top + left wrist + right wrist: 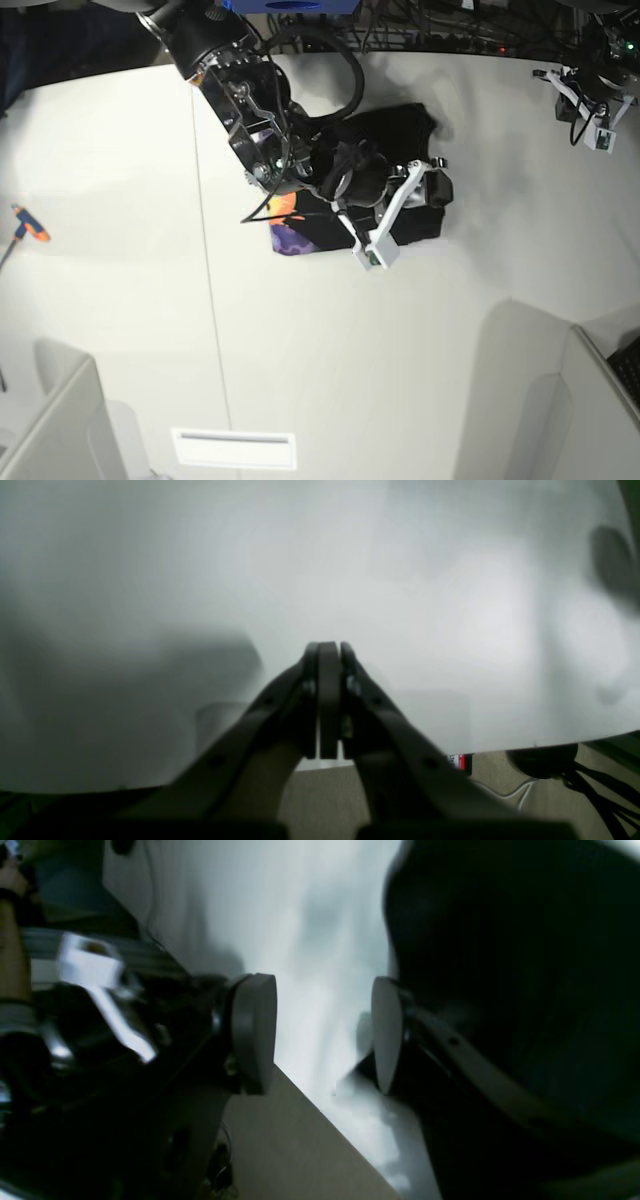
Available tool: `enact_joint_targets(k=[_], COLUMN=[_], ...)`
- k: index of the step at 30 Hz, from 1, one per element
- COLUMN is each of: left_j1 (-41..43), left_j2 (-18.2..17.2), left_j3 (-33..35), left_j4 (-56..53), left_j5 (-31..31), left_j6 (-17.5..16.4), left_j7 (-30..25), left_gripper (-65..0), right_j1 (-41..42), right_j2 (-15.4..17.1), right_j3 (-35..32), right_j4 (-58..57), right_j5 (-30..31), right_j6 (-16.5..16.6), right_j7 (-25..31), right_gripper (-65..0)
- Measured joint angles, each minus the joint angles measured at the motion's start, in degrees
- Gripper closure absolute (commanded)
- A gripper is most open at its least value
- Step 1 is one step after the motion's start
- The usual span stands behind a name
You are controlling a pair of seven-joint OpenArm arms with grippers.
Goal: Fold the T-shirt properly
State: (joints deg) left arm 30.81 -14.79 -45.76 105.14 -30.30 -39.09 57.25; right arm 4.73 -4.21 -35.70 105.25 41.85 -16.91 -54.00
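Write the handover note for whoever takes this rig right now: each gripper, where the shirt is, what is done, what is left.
Left gripper: shut, empty, over bare white table, away at the edge.
Right gripper: jaws apart, nothing between the pads, right beside the T-shirt and high over the table.
T-shirt: bunched into a compact black bundle mid-table, under the right arm; a strip of the orange and purple print shows at its near-left edge.
Done: shirt appears gathered into a folded stack.
Left: the arm hides much of it, so check that the edges line up and tidy the exposed print corner if needed.
Also: an orange-handled tool lies far off, not involved.
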Motion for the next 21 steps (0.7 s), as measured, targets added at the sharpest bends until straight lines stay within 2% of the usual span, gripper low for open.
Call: enact_joint_targets(k=[2, 5, 7, 9, 10, 12, 15, 17, 18, 21], left_j1=[0.0, 0.0, 0.3, 0.3, 0.4, 0.6, 0.3, -0.3, -0.9, -4.2], left_j2=[-0.2, -0.6, -0.5, -0.4, -0.5, -0.5, 1.6, 3.4, 4.3, 6.7], left_j3=[0.0, 0.0, 0.2, 0.5, 1.3, 4.1, 6.1, 6.3, 6.6, 9.4], left_j4=[0.0, 0.0, 0.0, 0.3, 0.4, 0.5, 2.7, 3.3, 3.2, 2.7], left_j5=[0.8, 4.5, 4.8, 3.9, 3.3, 0.9, -6.1, -11.1, -13.6, -15.9], left_j6=[0.0, -0.2, -0.2, -0.2, -0.2, -0.2, -0.4, -0.2, -0.1, 0.0], left_j7=[0.0, 0.0, 0.0, -0.1, 0.0, 0.2, 0.0, 0.0, 0.2, 0.6], left_gripper=[0.0, 0.0, 0.0, 0.0, 0.0, 0.0, 0.0, 0.0, -5.1, -37.8], right_j1=[0.2, -0.2, -2.0, -4.3, -5.4, -8.0, -12.6, -14.8, -15.3, -15.4], right_j2=[0.4, 4.1, 5.4, 7.1, 7.6, 7.8, 7.8, 10.0, 11.2, 13.0], right_j3=[0.1, 1.6, 5.4, 9.9, 12.0, 16.7, 23.9, 26.2, 26.5, 26.6], right_j4=[3.3, 7.6, 7.7, 7.6, 7.6, 7.6, 7.8, 7.8, 7.8, 7.8], right_j5=[-0.2, 1.2, -0.1, -0.2, 0.0, 0.0, 0.2, -0.1, -0.1, 0.3], right_j6=[-0.1, 0.4, 0.3, 0.2, 0.2, 0.2, 0.4, 0.2, 0.2, 0.2], right_j7=[0.0, -0.4, 0.1, -0.1, -0.2, 0.9, 6.3, 8.3, 9.0, 10.1], right_gripper=[-28.4, -26.9, -18.9, -3.8, 0.0, 0.0, 0.0, 0.0, 0.0, 0.0])
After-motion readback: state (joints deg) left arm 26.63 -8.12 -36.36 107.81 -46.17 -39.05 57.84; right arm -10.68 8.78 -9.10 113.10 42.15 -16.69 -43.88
